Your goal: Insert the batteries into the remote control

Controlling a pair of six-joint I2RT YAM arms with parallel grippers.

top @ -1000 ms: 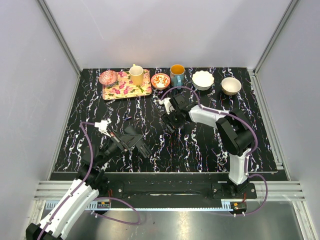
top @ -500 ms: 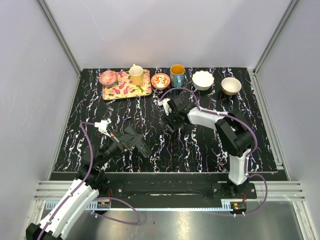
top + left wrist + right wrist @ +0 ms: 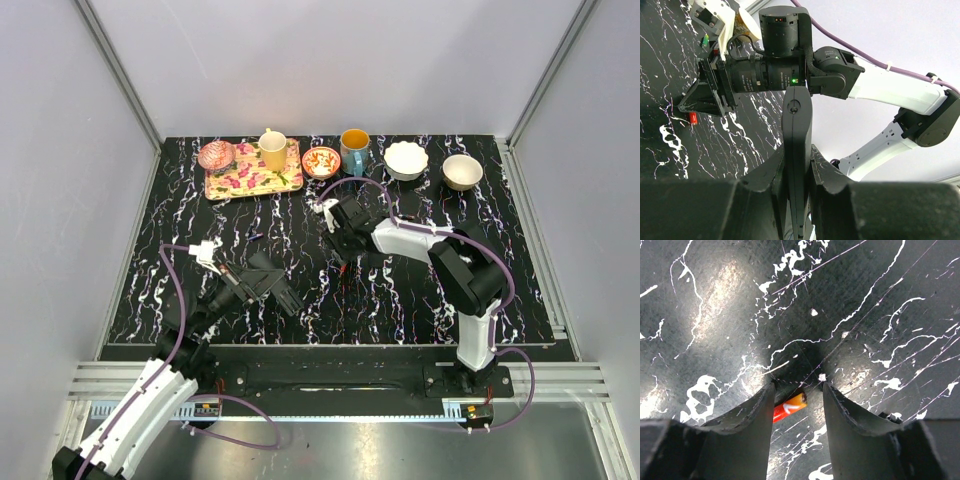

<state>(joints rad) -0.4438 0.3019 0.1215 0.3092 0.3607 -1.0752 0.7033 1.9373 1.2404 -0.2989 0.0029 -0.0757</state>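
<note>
Remote (image 3: 796, 115) pinched edge-on in my left pincer (image 3: 797, 167). Right pincer (image 3: 798, 390) half spread, pointing down, red-orange battery (image 3: 790, 408) between its fingers.

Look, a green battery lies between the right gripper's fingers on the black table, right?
Not green: the battery between the right gripper's fingers on the black table is red and orange. The right wrist view shows it.

The left tool (image 3: 798, 167) is clamped shut and pointed toward 2 o'clock, while the right tool (image 3: 798, 399), reached out toward 10 o'clock, is pointed downward with jaws parted.
</note>
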